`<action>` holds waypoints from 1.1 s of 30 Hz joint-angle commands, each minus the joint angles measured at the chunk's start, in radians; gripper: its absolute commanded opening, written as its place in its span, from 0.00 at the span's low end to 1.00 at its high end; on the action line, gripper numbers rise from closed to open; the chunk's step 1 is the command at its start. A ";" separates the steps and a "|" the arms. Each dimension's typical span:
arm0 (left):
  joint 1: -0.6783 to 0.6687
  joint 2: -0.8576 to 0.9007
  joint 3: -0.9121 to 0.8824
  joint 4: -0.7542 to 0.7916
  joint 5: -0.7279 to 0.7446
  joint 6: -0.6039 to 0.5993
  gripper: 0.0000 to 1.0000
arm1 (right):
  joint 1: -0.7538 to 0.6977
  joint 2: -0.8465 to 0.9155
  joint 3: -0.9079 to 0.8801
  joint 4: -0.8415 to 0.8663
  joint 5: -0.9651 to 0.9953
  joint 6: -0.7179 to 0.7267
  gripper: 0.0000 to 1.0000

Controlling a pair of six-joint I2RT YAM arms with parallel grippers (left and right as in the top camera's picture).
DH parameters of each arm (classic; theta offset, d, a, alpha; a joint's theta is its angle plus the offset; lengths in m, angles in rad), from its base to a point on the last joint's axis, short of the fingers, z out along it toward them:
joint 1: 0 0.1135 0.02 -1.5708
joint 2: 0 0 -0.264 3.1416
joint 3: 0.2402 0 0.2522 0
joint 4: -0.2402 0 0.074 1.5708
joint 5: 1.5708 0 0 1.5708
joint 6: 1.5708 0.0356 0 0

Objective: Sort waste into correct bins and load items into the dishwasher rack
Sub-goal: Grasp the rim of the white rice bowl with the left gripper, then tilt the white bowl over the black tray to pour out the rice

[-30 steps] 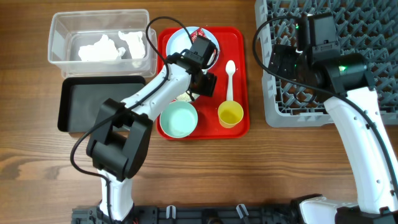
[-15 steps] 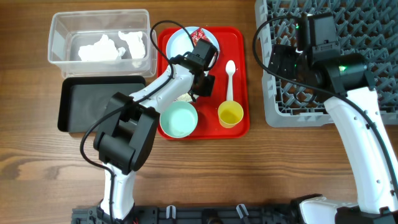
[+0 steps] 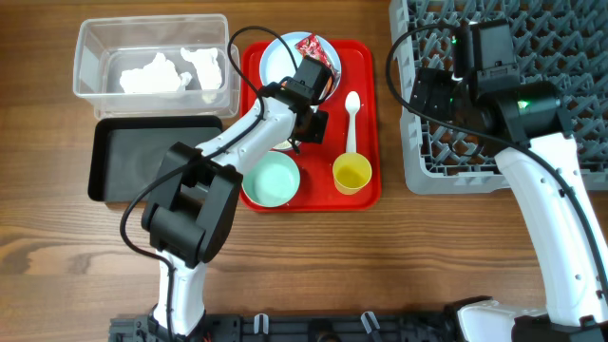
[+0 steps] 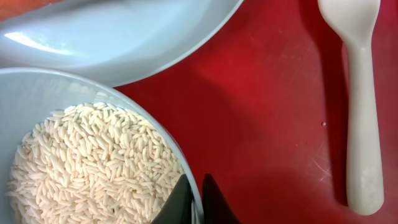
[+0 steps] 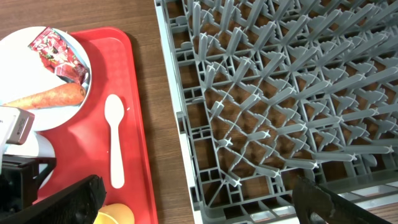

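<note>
The left hand [image 4: 194, 200] is reaching over the middle of the red serving tray [image 3: 366, 90] and pinching the rim of the light-blue bowl [image 4: 37, 87], one finger inside and one outside. The bowl is holding white rice [image 4: 93, 165]. On the tray's far end the light-blue plate [image 3: 277, 59] is carrying the red snack wrapper [image 3: 313, 47] and the orange carrot [image 5: 43, 99]. The white spoon [image 3: 351, 119] is lying lengthwise along the tray's right side, with the yellow cup [image 3: 352, 175] standing on the tray just nearer the robot. The pale green bowl [image 3: 273, 180] is sitting on the tray's near left corner, overhanging its edge. Left of the tray on the tabletop [image 3: 57, 256], the clear tub [image 3: 90, 57] is holding white napkins [image 3: 157, 74], and the black tray [image 3: 152, 157] is sitting beside it. Right of the tray, the right hand [image 5: 199, 186] is hovering over the grey rack [image 5: 280, 93] with its fingers spread wide, gripping nothing.
</note>
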 commanded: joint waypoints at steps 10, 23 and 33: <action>0.000 -0.124 0.023 -0.043 0.039 -0.026 0.04 | -0.003 0.011 0.003 0.006 -0.011 -0.010 1.00; 0.267 -0.340 0.023 -0.255 0.342 -0.069 0.04 | -0.003 0.011 0.003 0.005 -0.011 -0.034 1.00; 0.671 -0.340 0.019 -0.500 0.794 0.305 0.04 | -0.003 0.011 0.003 -0.003 -0.012 -0.033 1.00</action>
